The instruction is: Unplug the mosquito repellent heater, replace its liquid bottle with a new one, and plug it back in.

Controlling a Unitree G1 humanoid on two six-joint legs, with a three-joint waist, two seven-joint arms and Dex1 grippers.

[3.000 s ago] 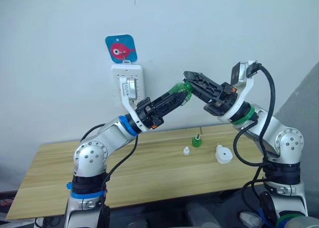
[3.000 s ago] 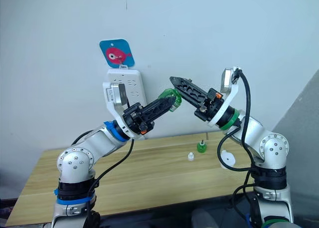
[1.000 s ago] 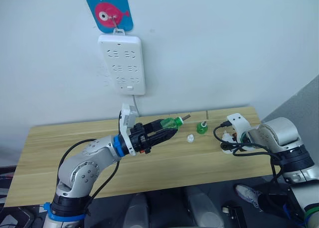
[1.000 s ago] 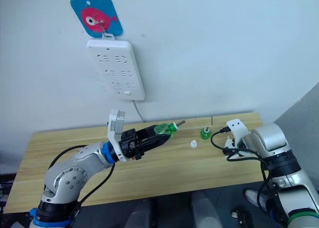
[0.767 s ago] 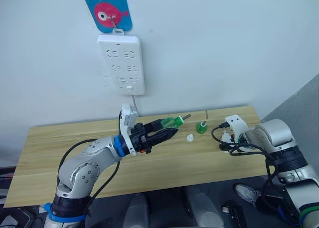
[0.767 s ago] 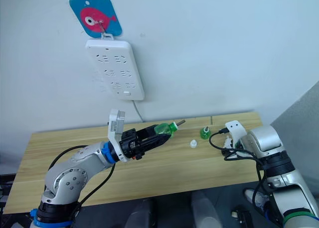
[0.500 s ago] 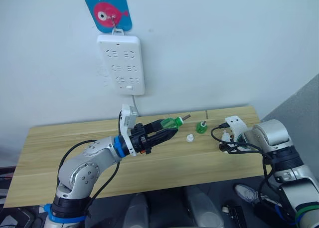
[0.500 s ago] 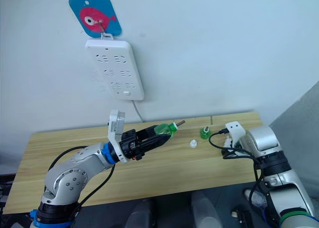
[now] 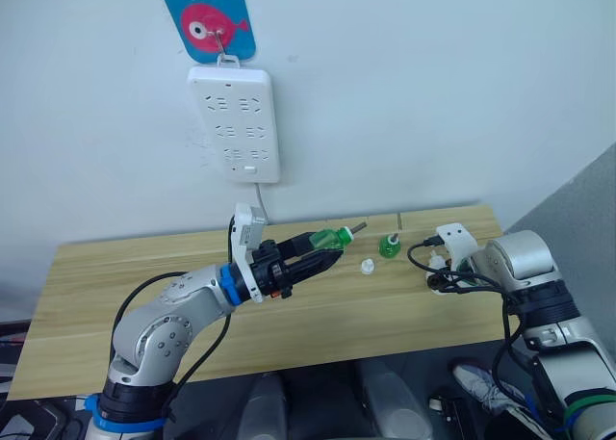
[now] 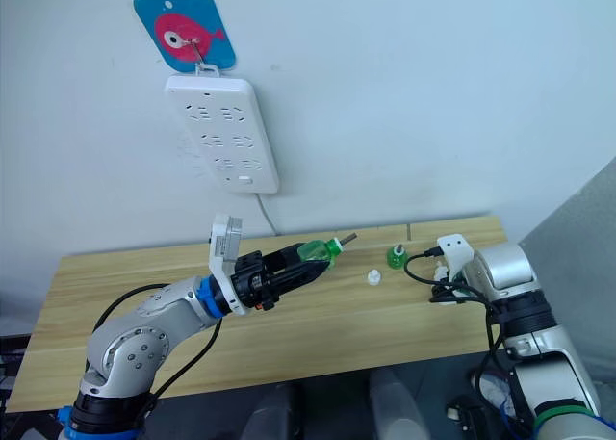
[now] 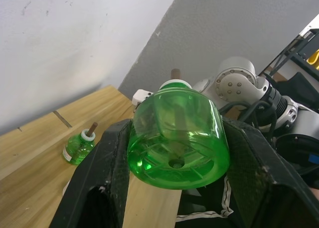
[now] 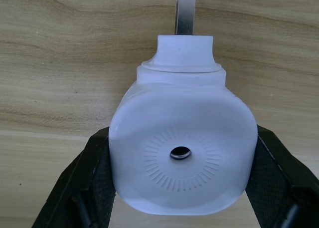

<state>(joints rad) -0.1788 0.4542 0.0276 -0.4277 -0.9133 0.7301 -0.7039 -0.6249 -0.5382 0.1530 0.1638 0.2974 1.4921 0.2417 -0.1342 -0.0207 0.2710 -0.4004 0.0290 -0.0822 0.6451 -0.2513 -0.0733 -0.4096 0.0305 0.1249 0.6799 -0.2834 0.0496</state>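
My left gripper (image 9: 322,250) is shut on the new one (image 11: 174,133), a translucent green bottle with its dark wick bare, held tilted above the middle of the table. Its liquid bottle (image 9: 389,246) stands upright near the table's back edge, and a tiny white cap (image 9: 367,266) lies just left of it. At the table's right end, the white mosquito repellent heater (image 12: 182,148) sits between the fingers of my right gripper (image 12: 182,133). Both black fingers press its sides. Its vent hole faces the wrist camera and its prong points away over the wood.
A long white power strip (image 9: 234,122) hangs on the wall under a blue fish sign (image 9: 210,21), with its cord dropping behind the wooden table (image 9: 115,276). A grey panel (image 9: 577,199) stands at the right.
Three seconds ago both grippers met high in front of the wall at the green bottle. Since then the right has dropped to the heater on the table, and the left has lowered with the bottle.
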